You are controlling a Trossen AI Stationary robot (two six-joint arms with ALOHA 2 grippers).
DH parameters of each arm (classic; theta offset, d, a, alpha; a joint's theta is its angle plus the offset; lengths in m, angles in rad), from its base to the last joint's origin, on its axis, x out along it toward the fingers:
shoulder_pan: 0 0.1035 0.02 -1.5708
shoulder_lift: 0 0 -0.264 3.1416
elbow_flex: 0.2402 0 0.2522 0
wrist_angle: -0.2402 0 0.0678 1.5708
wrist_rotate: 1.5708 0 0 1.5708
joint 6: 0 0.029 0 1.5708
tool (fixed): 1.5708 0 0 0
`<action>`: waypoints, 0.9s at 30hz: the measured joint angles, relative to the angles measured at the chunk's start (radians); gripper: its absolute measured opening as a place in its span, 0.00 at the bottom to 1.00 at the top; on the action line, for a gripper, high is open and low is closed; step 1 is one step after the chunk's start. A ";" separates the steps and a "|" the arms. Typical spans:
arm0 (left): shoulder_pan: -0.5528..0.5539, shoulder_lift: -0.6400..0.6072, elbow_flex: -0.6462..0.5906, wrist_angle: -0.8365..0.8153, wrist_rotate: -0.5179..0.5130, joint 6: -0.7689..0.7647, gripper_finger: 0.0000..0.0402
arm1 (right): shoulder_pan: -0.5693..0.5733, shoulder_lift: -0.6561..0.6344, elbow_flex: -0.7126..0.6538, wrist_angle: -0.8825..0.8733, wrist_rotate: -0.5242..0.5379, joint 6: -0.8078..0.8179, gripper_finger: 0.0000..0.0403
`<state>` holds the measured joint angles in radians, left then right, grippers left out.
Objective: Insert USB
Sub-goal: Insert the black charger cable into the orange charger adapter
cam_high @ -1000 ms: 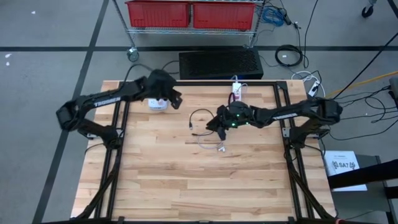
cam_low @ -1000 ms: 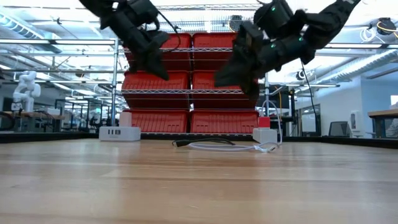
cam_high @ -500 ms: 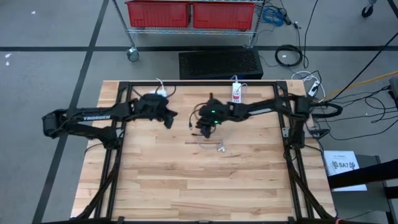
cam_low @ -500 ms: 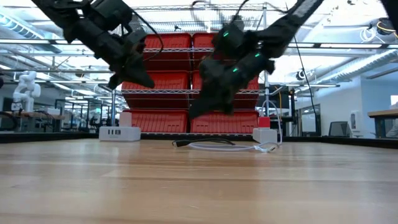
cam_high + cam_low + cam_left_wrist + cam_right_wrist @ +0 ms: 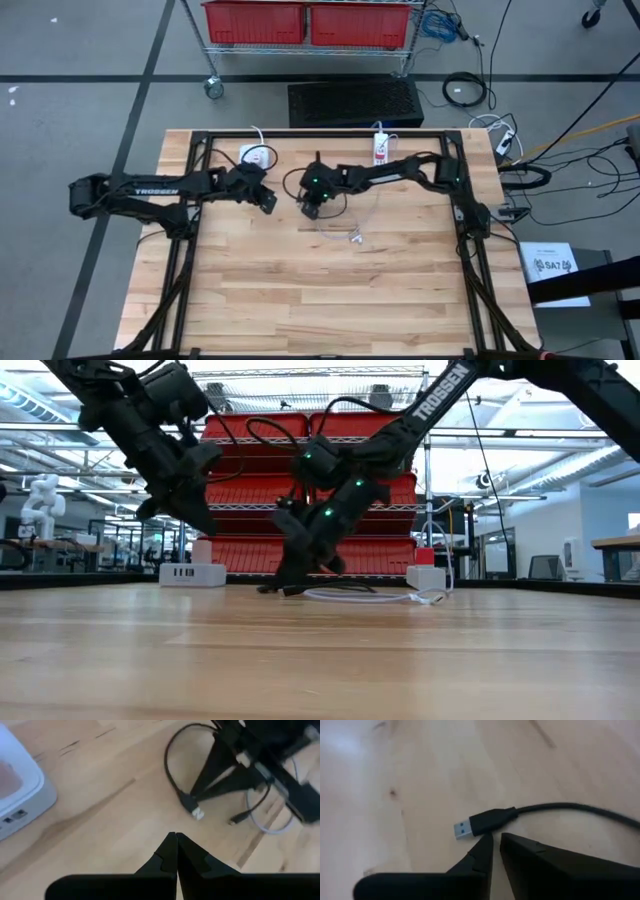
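Observation:
A black USB cable (image 5: pixel 296 182) lies looped on the wooden table, its plug (image 5: pixel 479 824) flat on the wood with the metal end bare. My right gripper (image 5: pixel 496 839) is low over the table, tilted down, its tips just short of the plug's black body. Only a narrow slit shows between its fingers, and nothing is in it. My left gripper (image 5: pixel 175 836) hangs shut and empty above the table, between the white charging hub (image 5: pixel 256 157) and the plug (image 5: pixel 193 809). The hub rests flat near the far edge. My right gripper slants down from the table's right, and one fingertip (image 5: pixel 485 843) stands right at the side of the plug's black body (image 5: pixel 492 820). I cannot tell whether it touches. The plug lies flat on the table, outside the slit between the fingers.
A thin white cable (image 5: pixel 345 235) lies coiled just to the near side of the right gripper. A red-and-white block (image 5: pixel 380 150) stands at the far edge. A black frame (image 5: pixel 190 190) borders the table. Bare wood stretches across the near half.
My right gripper has swung toward the table's left and sunk down to the black plug, tipping more steeply downward. My left gripper has come away from above the white hub toward the near edge and has dropped lower, staying shut.

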<state>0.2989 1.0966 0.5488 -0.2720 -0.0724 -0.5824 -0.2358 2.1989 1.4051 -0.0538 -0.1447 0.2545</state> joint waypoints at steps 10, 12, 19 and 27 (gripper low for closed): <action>0.034 0.200 0.001 0.125 0.151 -0.015 0.08 | 0.054 0.009 0.036 -0.017 -0.053 -0.123 0.08; 0.039 0.251 0.001 0.183 0.188 -0.015 0.13 | 0.054 -0.017 0.036 -0.105 -0.046 -0.128 0.09; 0.084 0.337 0.004 0.325 0.192 -0.118 0.30 | 0.046 -0.157 0.034 -0.362 0.068 -0.168 0.15; 0.093 0.418 0.057 0.318 0.181 -0.198 0.35 | 0.046 -0.277 0.036 -0.480 0.133 -0.167 0.16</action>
<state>0.3923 1.5148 0.6054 0.0463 0.1091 -0.7803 -0.1894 1.9221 1.4406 -0.5333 -0.0120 0.0879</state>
